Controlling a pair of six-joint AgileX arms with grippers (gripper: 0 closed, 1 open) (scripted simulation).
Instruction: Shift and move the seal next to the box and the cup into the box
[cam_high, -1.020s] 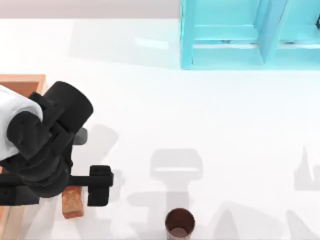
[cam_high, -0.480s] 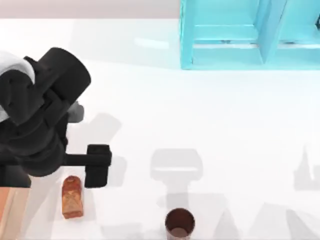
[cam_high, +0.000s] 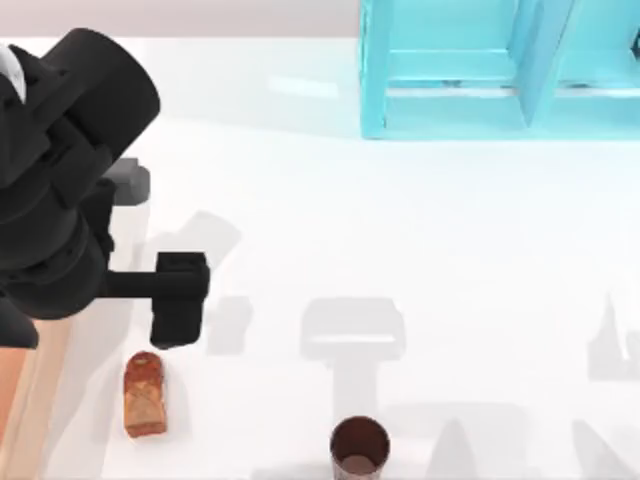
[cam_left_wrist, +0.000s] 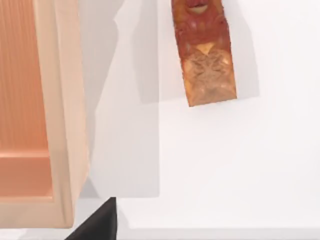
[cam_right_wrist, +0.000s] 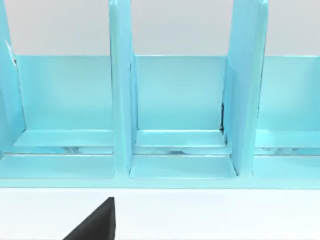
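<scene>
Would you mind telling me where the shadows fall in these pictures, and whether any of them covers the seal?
Top view: soft grey arm shadows lie across the white table, none on the seal or the cup. Left wrist view: a grey band darkens the table between the box and the seal, stopping short of the seal, which casts a faint shadow of its own. Right wrist view: the shelf is evenly lit.

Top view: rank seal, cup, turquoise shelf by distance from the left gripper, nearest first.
From the left gripper, at the table's left side:
1. The seal, just below it at the left, lying on the table beside the box.
2. The cup, at the bottom edge near the middle.
3. The turquoise shelf, at the top right.
</scene>
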